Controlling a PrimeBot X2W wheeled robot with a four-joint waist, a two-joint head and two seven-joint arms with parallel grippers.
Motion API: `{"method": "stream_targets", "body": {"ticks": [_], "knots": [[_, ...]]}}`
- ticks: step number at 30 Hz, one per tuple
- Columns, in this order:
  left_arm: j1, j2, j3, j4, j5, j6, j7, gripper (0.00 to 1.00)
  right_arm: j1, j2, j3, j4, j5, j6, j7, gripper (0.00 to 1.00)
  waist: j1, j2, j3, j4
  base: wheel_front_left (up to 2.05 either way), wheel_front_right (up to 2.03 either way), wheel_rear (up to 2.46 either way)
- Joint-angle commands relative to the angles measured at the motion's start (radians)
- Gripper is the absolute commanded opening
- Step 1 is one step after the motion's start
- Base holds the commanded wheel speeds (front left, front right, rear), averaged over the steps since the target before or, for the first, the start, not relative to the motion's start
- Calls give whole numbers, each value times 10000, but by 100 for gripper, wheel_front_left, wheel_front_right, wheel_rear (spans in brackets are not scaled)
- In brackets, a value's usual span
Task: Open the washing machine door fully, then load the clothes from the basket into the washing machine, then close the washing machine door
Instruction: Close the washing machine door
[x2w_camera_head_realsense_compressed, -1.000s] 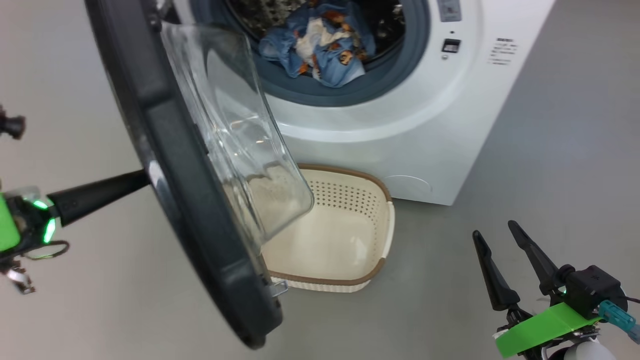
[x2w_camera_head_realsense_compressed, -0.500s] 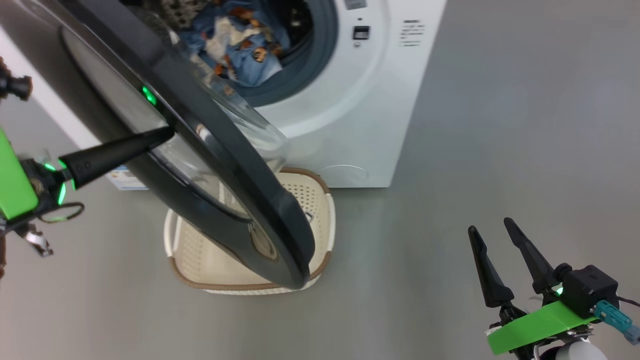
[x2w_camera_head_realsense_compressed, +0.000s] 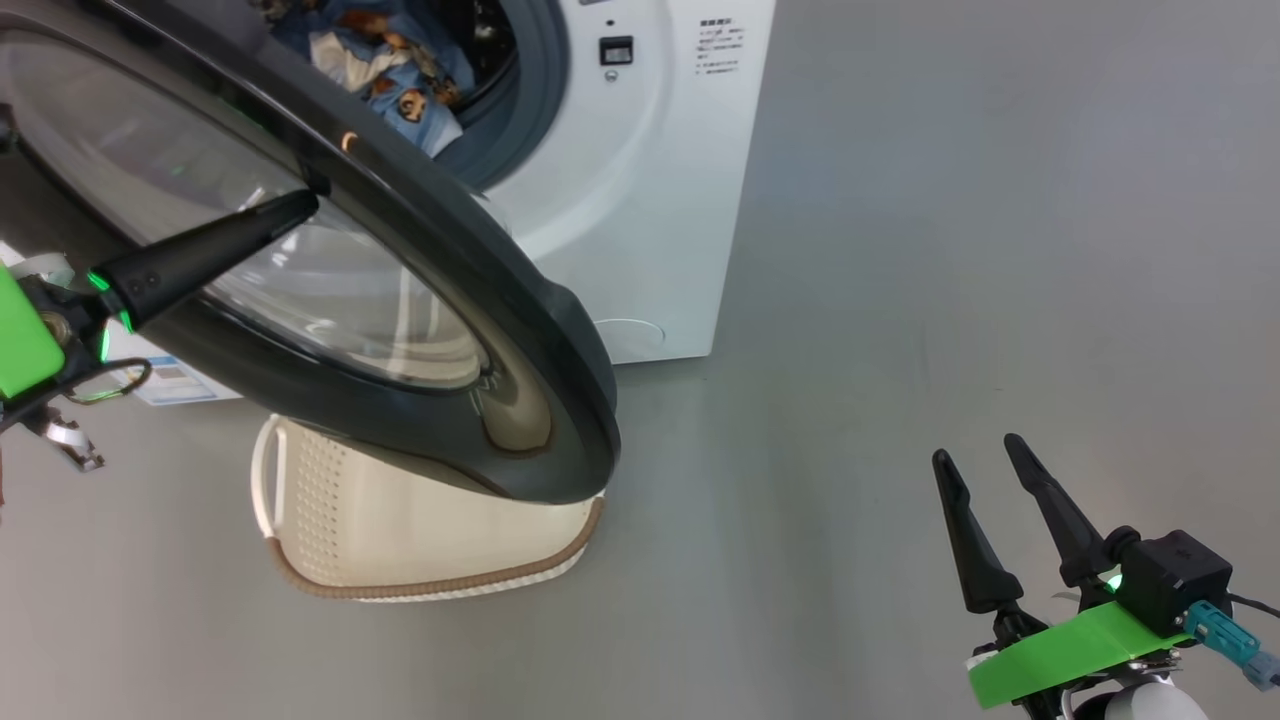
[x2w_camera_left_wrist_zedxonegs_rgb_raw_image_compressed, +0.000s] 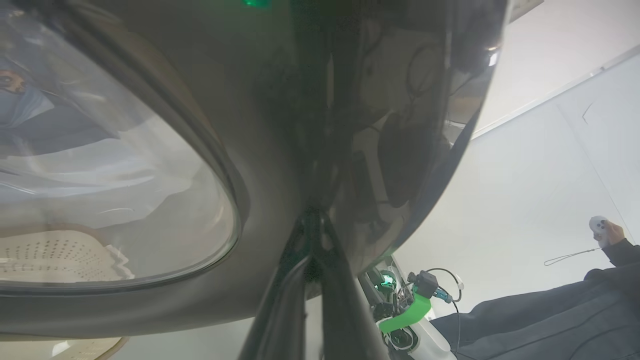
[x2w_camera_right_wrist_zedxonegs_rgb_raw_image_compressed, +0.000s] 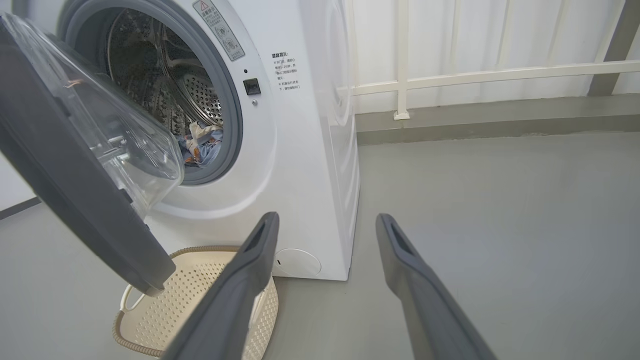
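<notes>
Left tool (x2w_camera_head_realsense_compressed: 303, 203) closed, tip against door (x2w_camera_head_realsense_compressed: 560, 400) — right tool (x2w_camera_head_realsense_compressed: 975, 450) wide; right wrist view shows drum (x2w_camera_right_wrist_zedxonegs_rgb_raw_image_compressed: 150, 75).

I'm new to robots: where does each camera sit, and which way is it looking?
Head view: on the robot's head, facing down at the washing machine door and the basket beneath; left gripper at left, right gripper lower right.
Left wrist view: on the left wrist, looking along its shut fingers at the door's glossy front.
Right wrist view: on the right wrist, looking past open fingers at the washing machine, clothes inside.
Shared: head and right wrist views both show door and basket.
</notes>
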Motion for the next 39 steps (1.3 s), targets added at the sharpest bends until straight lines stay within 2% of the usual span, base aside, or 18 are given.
{"method": "stream_targets", "body": {"ticks": [1, 11, 14, 17, 19, 20, 29, 31, 39], "knots": [[-100, 544, 397, -248, 49, -73, -176, 0, -49, -47, 184, -269, -64, 16, -49, 100, 0, 0, -57, 160, 0, 0, 0], [946, 741, 667, -351, 49, -73, -943, 0, -52, -158, 223, -234, -58, 16, -49, 100, 0, 0, -269, 661, 0, 0, 0], [1408, 782, 769, -343, 71, -73, -1286, 31, -19, -195, 225, -246, -52, 16, -49, 100, 0, 0, -325, 776, 0, 0, 0], [1878, 833, 807, -314, 130, -73, -1613, 73, 25, -243, 214, -246, -34, 16, -49, 100, 0, 0, -385, 859, 0, 0, 0], [2207, 874, 823, -315, 198, -73, -1868, 96, 50, -275, 208, -246, -18, 16, -49, 100, 0, 0, -421, 889, 0, 0, 0], [2370, 888, 832, -316, 218, -73, -2004, 100, 59, -291, 208, -249, -10, 16, -49, 100, 0, 0, -429, 894, 0, 0, 0], [3649, 1159, 603, -253, 793, -73, -3792, 100, 137, -420, 125, -289, 22, 16, -49, 100, 0, 0, -454, 871, 0, 0, 0], [4034, 1248, 371, -192, 910, -73, -4542, 100, 182, -479, 68, -291, 38, 16, -49, 100, 0, 0, -504, 843, 0, 0, 0], [5008, 1428, -397, 68, 932, -73, -6448, 100, 345, -581, -45, -304, 35, 16, -49, 100, 0, 0, -656, 679, 0, 0, 0]]}}
